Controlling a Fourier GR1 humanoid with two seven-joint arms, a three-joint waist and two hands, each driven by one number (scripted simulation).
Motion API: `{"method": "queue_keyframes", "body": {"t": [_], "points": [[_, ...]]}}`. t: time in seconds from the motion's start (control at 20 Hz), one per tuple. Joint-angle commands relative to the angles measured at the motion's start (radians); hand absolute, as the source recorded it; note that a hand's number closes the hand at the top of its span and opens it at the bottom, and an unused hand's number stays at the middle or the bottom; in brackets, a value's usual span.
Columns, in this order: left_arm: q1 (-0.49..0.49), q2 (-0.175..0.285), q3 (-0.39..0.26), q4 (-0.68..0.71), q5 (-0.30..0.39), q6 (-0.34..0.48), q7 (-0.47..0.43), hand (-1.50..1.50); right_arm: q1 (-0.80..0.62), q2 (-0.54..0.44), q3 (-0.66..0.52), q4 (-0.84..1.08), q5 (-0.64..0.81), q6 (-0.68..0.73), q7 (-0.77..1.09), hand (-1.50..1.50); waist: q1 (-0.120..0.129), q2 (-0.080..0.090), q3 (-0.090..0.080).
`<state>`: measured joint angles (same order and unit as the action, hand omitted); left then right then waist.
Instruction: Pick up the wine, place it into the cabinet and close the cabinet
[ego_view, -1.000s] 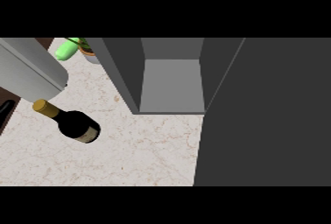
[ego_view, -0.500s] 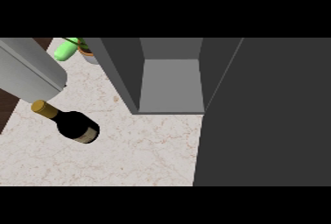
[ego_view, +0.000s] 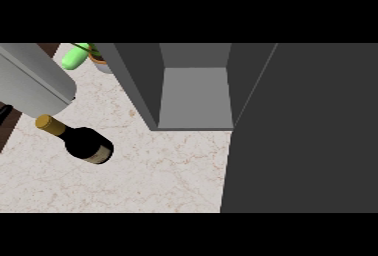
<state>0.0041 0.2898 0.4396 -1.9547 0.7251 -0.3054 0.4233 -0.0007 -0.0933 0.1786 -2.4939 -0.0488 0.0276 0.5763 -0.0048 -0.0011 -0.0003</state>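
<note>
Left of the cabinet (ego_view: 193, 95), out on the pale marble counter (ego_view: 162, 175), sits the wine bottle (ego_view: 81, 142). It's well apart from the cabinet's open mouth, with bare counter between the two. The gold cap (ego_view: 48, 123) points up and away from the cabinet, and the dark body and label end point back toward it. So its long axis slants from far left to near right. From this steep angle I'd guess it's standing upright, but I can't be sure.

Now the left: a grey object stands on the side of the bottle away from the cabinet, its lower edge just above the cap. It's a fixed thing on the counter, not an arm. Only the black fingertips of one hand show, at the left edge, so I can't tell whether the hands are spread, closed or holding anything. Nothing in view is around the bottle.

The cabinet stands open, its grey shelf bare, and the door (ego_view: 310, 130) is swung out as a big dark panel on the cabinet's right. A green object (ego_view: 74, 57) lies beyond the grey object, near the cabinet's far left corner.

My read: the pickup isn't made yet. The reach has to come onto the bottle's neck or body from the left, then carry it rightward into the opening.
</note>
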Motion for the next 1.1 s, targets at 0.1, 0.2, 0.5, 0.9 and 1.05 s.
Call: {"method": "queue_keyframes", "body": {"t": [0.1,0.2,0.5,0.9,1.05], "points": [[0.021,-0.051,-0.048,0.082,-0.098,-0.047,-0.068,-1.50,-0.002,0.011,0.028,-0.143,0.005,-0.032,0.100,-1.50,0.001,0.000,0.000],[-0.010,-0.001,-0.003,0.187,-0.060,-0.109,-0.091,-1.50,-0.046,-0.005,0.002,-0.139,-0.018,-0.028,0.125,-1.50,0.000,0.000,0.000],[-0.017,-0.074,-0.051,0.297,-0.216,-0.137,-0.233,-1.50,-0.015,-0.019,-0.031,-0.107,-0.046,0.007,0.073,-1.50,-0.001,0.001,0.000],[-0.104,-0.059,-0.034,0.539,-0.332,-0.164,-0.416,-1.50,-0.075,-0.023,-0.046,-0.147,-0.055,-0.025,0.158,-1.50,-0.007,0.001,0.000],[-0.034,-0.094,-0.051,0.540,-0.386,-0.200,-0.520,-1.50,-0.050,-0.027,-0.069,-0.101,-0.065,-0.002,0.095,-1.50,-0.001,0.001,0.000]]}}
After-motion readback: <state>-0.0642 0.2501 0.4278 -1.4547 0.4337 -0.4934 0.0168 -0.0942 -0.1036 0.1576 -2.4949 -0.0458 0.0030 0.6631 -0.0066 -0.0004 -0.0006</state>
